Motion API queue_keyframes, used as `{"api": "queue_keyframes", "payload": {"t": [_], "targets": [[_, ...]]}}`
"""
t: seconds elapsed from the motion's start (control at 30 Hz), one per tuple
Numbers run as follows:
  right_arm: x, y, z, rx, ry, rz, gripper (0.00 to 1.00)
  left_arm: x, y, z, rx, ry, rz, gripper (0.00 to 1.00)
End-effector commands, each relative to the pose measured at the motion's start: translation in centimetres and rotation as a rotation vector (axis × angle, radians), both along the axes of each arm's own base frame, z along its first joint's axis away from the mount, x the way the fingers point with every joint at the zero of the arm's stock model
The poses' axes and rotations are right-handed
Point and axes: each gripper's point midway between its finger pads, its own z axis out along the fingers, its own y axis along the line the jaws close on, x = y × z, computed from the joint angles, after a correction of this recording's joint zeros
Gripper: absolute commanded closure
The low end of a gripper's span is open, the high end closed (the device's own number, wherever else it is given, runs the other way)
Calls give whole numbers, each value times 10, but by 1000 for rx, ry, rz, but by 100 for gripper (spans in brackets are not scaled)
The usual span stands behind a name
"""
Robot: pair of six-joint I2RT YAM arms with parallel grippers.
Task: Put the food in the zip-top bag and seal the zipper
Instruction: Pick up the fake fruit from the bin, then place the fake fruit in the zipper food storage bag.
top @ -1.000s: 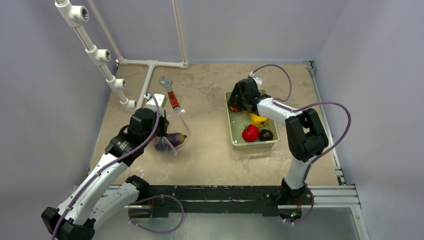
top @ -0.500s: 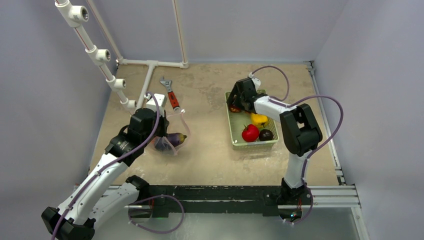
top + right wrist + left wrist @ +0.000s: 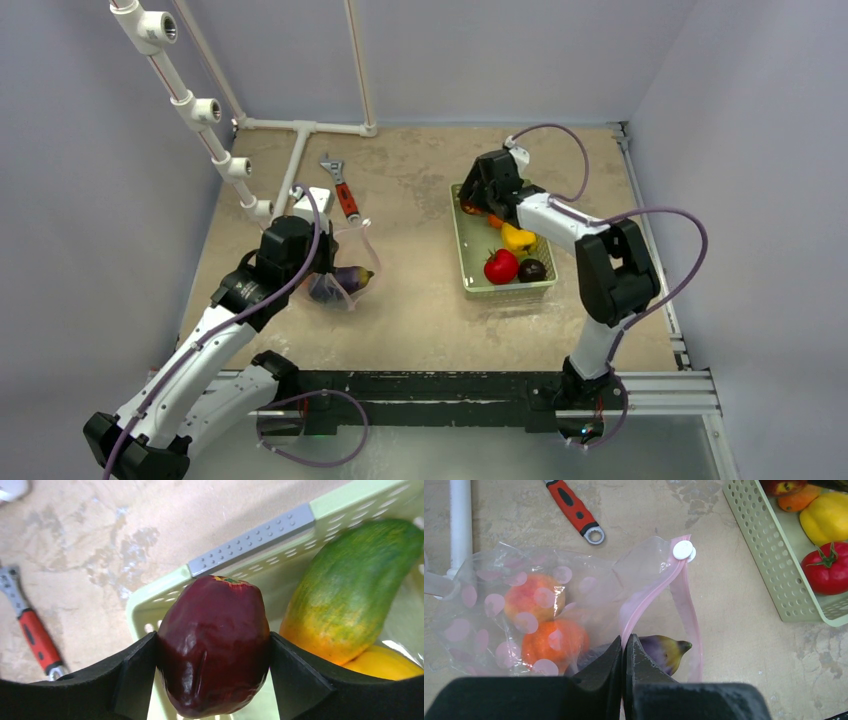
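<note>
Clear zip-top bag (image 3: 594, 570), mouth pinched by left end effector (image 3: 624, 650), holds three foods (zipper (image 3: 649, 592) open); right end effector (image 3: 215, 680) grips a dark red fruit (image 3: 215, 630), others wait in basket (image 3: 150, 597).

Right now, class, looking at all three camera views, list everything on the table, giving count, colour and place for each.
zip-top bag: 1, clear with pink dots, table's left side
zipper: 1, pale pink, bag's mouth
eggplant: 1, purple, at bag's mouth
round fruits: 2, orange, inside bag
wrench: 1, red-handled, beyond bag
basket: 1, pale green, table's right side
tomato: 1, red, in basket
pepper: 1, yellow, in basket
dark round fruit: 1, near-black, beside tomato
long fruit: 1, green-orange, in basket
dark red fruit: 1, held at basket's far end
pipes: several, white, far left
left gripper: black, shut on zipper
right gripper: black, shut on dark red fruit
</note>
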Motion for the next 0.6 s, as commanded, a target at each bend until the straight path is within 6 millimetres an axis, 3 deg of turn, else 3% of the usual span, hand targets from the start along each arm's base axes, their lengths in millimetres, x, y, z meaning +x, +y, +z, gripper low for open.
{"api": "queue_keyframes", "payload": {"t": [0.0,0.2,0.3,0.43,0.57], "targets": [[1,-14,50,8,-118,-55,50,6,-2,8,-16,-39,6,100],[-15,-8,83,33,-176,18,64,6,-2,9,-20,-42,7,100],[-28,-8,103,46,-226,42,66,6,-3,9,-21,-41,5,100],[-49,-5,146,103,-340,120,67,5,-3,9,-23,-42,5,100],[-71,9,174,148,-405,246,69,5,-3,9,-26,-43,5,100]]}}
